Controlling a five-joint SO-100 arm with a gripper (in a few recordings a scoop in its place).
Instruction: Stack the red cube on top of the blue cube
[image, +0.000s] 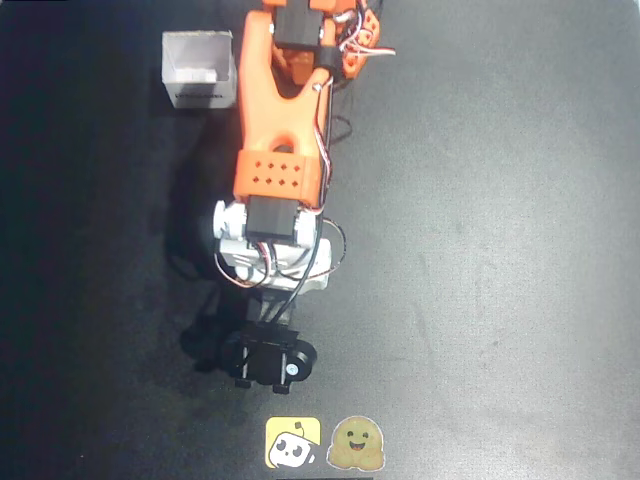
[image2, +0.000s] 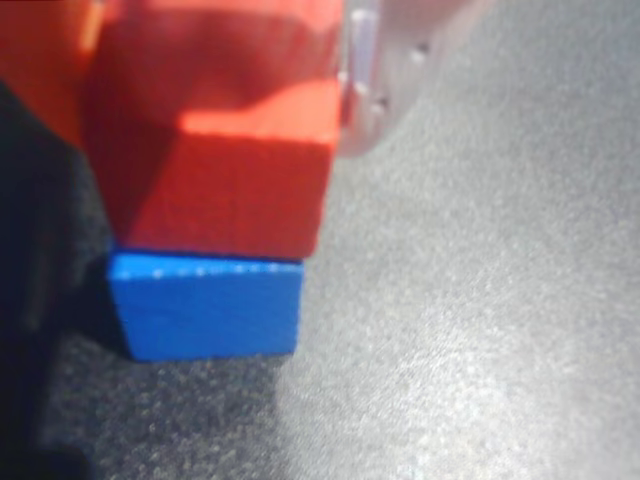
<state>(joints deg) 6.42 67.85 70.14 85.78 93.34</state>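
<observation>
Red cube (image2: 235, 160) held in hand (image2: 215, 60), sitting on blue cube (image2: 205, 305), right edges nearly flush; bare table (image2: 480, 300) right

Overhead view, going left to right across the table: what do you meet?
White box → orange arm reaching down the middle. Along the bottom edge: yellow sticker → potato-like smiling sticker.

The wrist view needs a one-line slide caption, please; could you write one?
Close-up: the red cube sits on the blue cube above the dark table, a pale finger beside it.
</observation>
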